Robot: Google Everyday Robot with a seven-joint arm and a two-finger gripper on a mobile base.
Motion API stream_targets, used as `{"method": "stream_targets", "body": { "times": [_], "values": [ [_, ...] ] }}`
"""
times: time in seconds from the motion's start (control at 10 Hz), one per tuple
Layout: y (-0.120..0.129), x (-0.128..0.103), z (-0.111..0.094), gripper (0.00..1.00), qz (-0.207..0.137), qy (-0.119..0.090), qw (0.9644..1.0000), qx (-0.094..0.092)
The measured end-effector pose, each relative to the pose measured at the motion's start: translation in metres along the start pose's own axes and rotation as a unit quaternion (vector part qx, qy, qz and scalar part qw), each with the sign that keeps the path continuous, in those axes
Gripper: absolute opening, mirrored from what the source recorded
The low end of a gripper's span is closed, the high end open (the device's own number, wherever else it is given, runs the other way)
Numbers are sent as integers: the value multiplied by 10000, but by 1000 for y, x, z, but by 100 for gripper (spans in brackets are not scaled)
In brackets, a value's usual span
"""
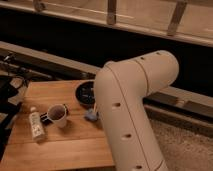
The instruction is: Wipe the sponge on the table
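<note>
Looming over everything from where I stand, the robot's fat cream arm [132, 105] bends down across the right side of the desk [65, 150] and blocks most of what goes on behind it. Its claw [94, 109] is tucked at the arm's left edge, low over the desk, and much of it is covered, but it is closed and has hold of the sponge.

Left of the arm sits a black round bowl [86, 92], its right side cut off by the arm. Nearer me and further left stands a pale cup [58, 116], and beside that, near the left edge, a white bottle [35, 126] lies on its side. Some dark gear [7, 95] crowds in off the desk's left end.

The desk is light-brown wooden planking with the grain running along it. Grey gravel [185, 145] covers the ground to the right, and a long pale kerb [45, 56] runs behind, with a dark strip beyond it and metal posts [111, 11] at the top.

The sponge [91, 116] is a small soft blue pad, smaller than the cup, held above the wood just in front of the bowl, right against the arm's edge and in the closed claw.
</note>
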Motion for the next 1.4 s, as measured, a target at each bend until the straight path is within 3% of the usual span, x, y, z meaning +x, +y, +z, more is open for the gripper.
{"method": "stream_targets", "body": {
  "times": [0.2, 0.4, 0.5, 0.6, 0.8, 0.9, 1.1, 1.3, 1.4],
  "values": [
    [-8, -24, -21, 1, 358, -677, 9971, 55],
    [-19, -39, -37, 1, 769, -1338, 9879, 169],
    [-29, -44, -48, 1, 993, -1690, 9803, 237],
    [-37, -47, -54, 1, 1145, -1862, 9755, 260],
    [-49, -52, -65, 1, 1371, -2038, 9690, 244],
    [-58, -57, -71, 1, 1465, -2120, 9661, 126],
    [-76, -68, -80, 1, 1547, -2163, 9634, -348],
    [-78, -80, -87, 1, 1361, -2202, 9613, -945],
    [-80, -83, -90, 1, 1256, -2224, 9601, -1137]
  ]
}}
